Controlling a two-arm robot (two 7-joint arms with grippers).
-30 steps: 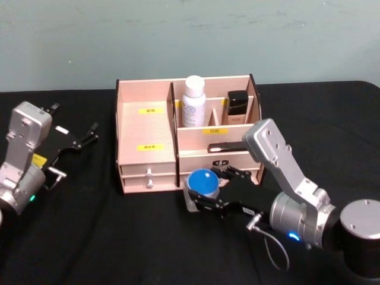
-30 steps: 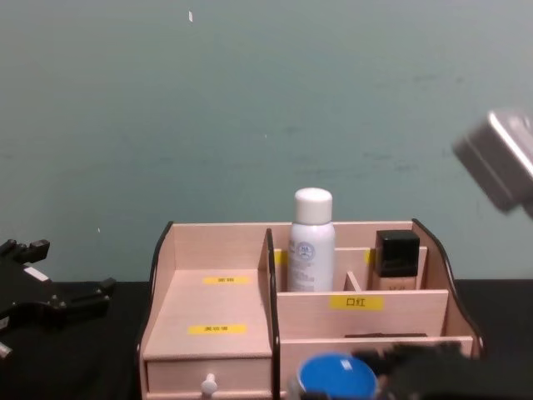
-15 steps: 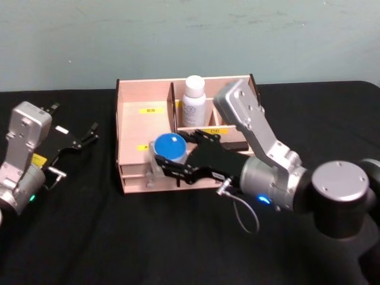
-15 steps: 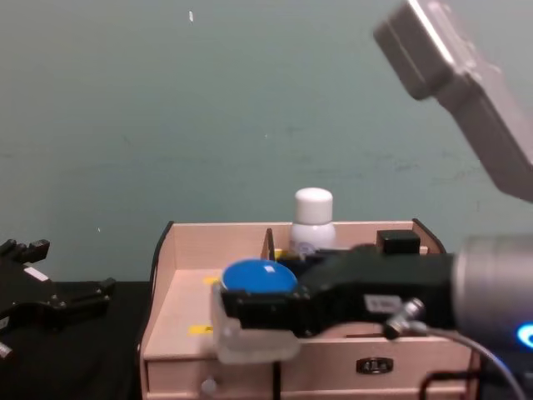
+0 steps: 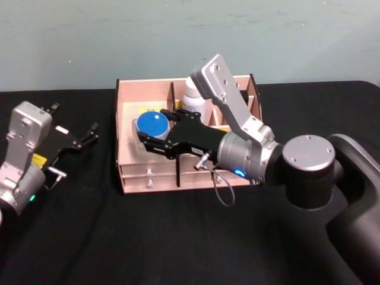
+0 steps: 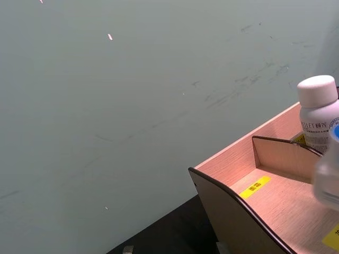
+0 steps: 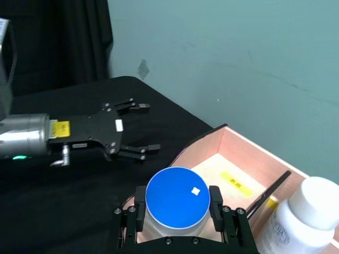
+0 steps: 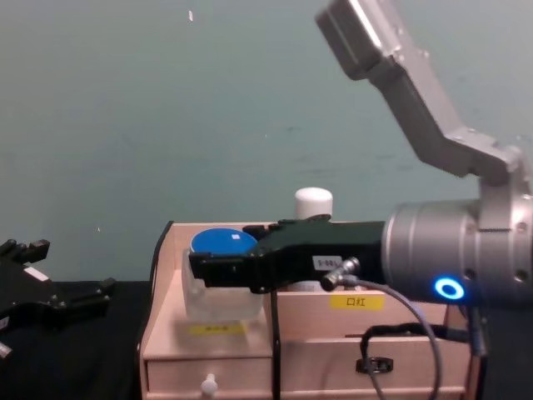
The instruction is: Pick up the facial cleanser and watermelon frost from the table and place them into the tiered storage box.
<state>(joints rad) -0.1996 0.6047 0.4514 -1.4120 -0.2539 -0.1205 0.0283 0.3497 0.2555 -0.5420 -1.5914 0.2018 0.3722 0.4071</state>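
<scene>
The watermelon frost [image 5: 152, 127], a squat translucent jar with a flat round blue lid rimmed in white, is held above the wide left compartment of the tiered storage box [image 5: 132, 172], a pale wooden desktop organiser with dark-edged curved sides, yellow labels and bottom drawers. The jar is clamped at its sides between the black fingers [image 7: 215, 210] of the right pincer [image 7: 177, 213], and in the chest view its clear body [image 8: 215, 287] is seen hanging over the sloped floor of that compartment; whether it touches the wood cannot be told. The right arm is seen reaching across the front of the box from the right, its grey forearm rising over the rear compartments.

The facial cleanser [image 5: 191, 101], a tall slim white cylindrical bottle with a rounded white cap, is standing upright in a rear compartment of the box, just behind the right arm and to the right of the dark-edged divider. Its cap [image 8: 313, 202] is visible above the pincer in the chest view, and the bottle is seen beside the jar in the right wrist view [image 7: 296, 222].

The left pincer [image 5: 76, 141] is parked over the black bench [image 5: 107, 237] to the left of the box, well apart from it, with its black fingers spread open and nothing between them.
</scene>
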